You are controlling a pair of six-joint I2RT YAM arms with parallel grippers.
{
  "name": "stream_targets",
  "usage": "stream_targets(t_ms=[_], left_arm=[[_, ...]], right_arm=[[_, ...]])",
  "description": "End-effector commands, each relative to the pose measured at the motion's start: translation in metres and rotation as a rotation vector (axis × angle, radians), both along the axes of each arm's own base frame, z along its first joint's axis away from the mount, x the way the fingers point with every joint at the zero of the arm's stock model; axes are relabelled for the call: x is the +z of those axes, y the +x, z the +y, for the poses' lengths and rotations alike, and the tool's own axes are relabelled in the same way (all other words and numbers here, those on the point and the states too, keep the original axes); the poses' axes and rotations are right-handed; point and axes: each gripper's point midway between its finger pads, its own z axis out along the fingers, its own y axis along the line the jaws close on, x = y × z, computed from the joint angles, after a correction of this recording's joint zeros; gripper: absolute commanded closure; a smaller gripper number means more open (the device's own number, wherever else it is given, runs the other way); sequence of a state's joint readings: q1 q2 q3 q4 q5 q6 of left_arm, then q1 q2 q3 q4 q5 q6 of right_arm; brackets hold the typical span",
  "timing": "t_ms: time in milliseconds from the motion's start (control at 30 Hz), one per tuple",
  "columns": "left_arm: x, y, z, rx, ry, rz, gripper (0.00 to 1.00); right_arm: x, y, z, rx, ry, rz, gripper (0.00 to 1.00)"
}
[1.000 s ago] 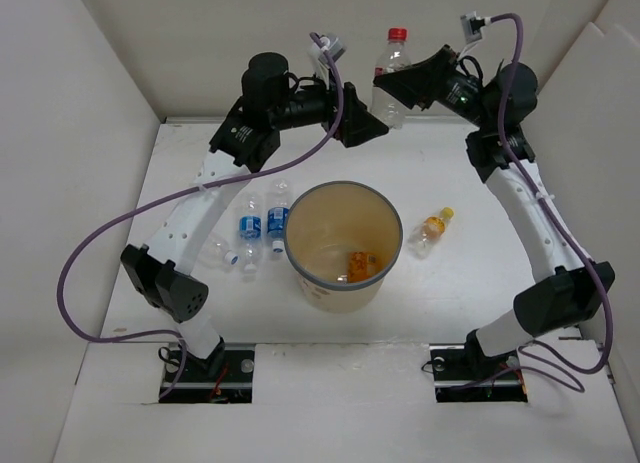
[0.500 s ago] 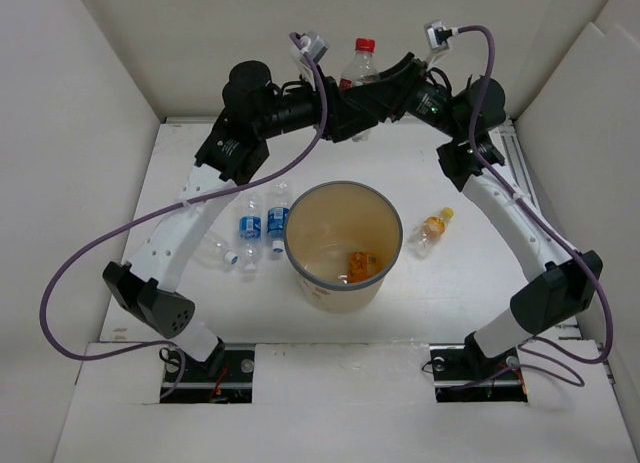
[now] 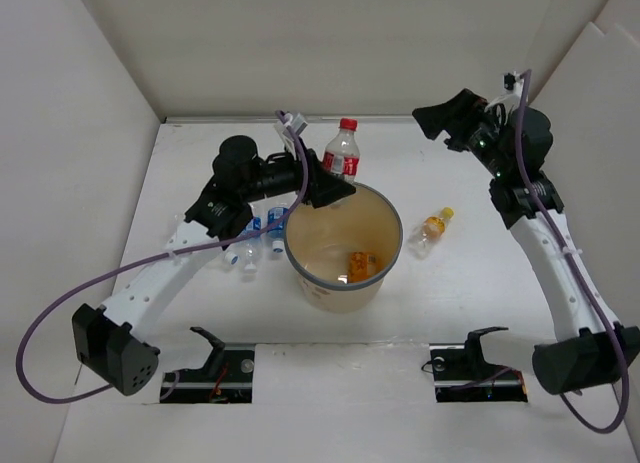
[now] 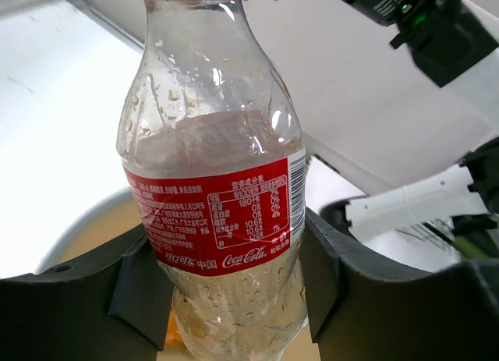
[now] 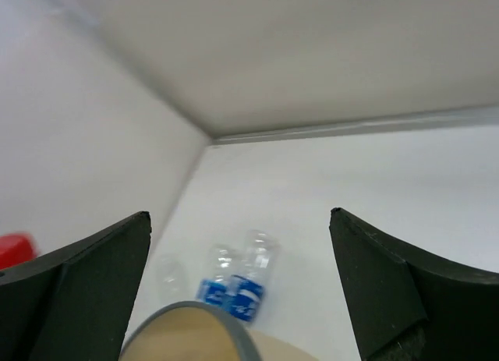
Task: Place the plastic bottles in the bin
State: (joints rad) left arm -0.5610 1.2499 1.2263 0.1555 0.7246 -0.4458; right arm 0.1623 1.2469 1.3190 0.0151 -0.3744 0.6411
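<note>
The white table [image 3: 450, 303] carried the round tan bin [image 3: 340, 288] near its middle. Just left of the bin lay two blue-labelled bottles [image 3: 252, 224] side by side, with a plain clear bottle [image 3: 236, 256] beside them, all partly hidden, and to the bin's right, a little apart, lay one orange bottle [image 3: 432, 227] on its side.

White table [image 3: 470, 303] under me, matte and evenly lit. A plain white back wall [image 3: 340, 43], left wall [image 3: 60, 183] and right wall [image 3: 600, 93] box me in on three sides. A pale grey strip [image 5: 351, 127] runs along the joint between table and back wall. Light diffuse; shadows soft and faint.
</note>
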Motion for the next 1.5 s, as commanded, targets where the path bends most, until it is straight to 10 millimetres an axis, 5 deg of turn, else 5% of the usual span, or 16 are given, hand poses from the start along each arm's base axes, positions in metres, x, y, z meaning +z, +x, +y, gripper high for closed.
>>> stream_targets(t_ms=[0,67,133,200,500,933,1100,1300,1333,1367,1400,1433,1467], left_arm=[[0.024,-0.032,0.005,-0.074,-0.099,-0.075,0.76],[0.005,-0.036,0.004,-0.082,-0.078,-0.039,0.62],[0.001,-0.042,-0.001,-0.103,-0.067,-0.031,0.43],[-0.001,-0.044,-0.004,-0.097,-0.050,-0.029,0.00],[0.000,-0.037,0.001,-0.020,-0.033,-0.011,0.00],[0.036,-0.011,0.024,0.204,0.009,-0.069,0.00],[0.051,-0.003,0.033,0.277,0.004,-0.087,0.00],[0.049,0.020,0.033,0.355,0.067,-0.053,0.00],[0.051,0.022,0.032,0.355,0.072,-0.048,0.00],[0.051,0.027,0.031,0.367,0.078,-0.043,0.00],[0.043,0.034,0.026,0.365,0.108,-0.027,0.00],[0.055,0.036,0.025,0.366,0.095,-0.039,0.00],[0.060,0.039,0.022,0.366,0.091,-0.044,0.00]], right_arm=[[-0.081,-0.010,-0.072,-0.382,-0.237,0.267,0.00],[-0.128,-0.025,-0.097,-0.498,-0.308,0.396,0.00],[-0.147,-0.037,-0.111,-0.549,-0.321,0.436,0.00],[-0.180,-0.050,-0.120,-0.587,-0.322,0.511,0.00],[-0.261,-0.068,-0.115,-0.648,-0.264,0.711,0.00],[-0.342,-0.005,-0.108,-0.670,-0.275,0.903,0.02],[-0.371,0.003,-0.115,-0.688,-0.258,0.981,0.13],[-0.371,0.023,-0.130,-0.711,-0.246,0.972,0.44],[-0.375,0.025,-0.134,-0.707,-0.254,0.982,0.53],[-0.371,0.031,-0.135,-0.695,-0.255,0.972,0.73],[-0.375,0.034,-0.135,-0.679,-0.255,0.983,0.79],[-0.365,0.041,-0.135,-0.657,-0.254,0.970,1.00],[-0.359,0.044,-0.135,-0.657,-0.252,0.965,1.00]])
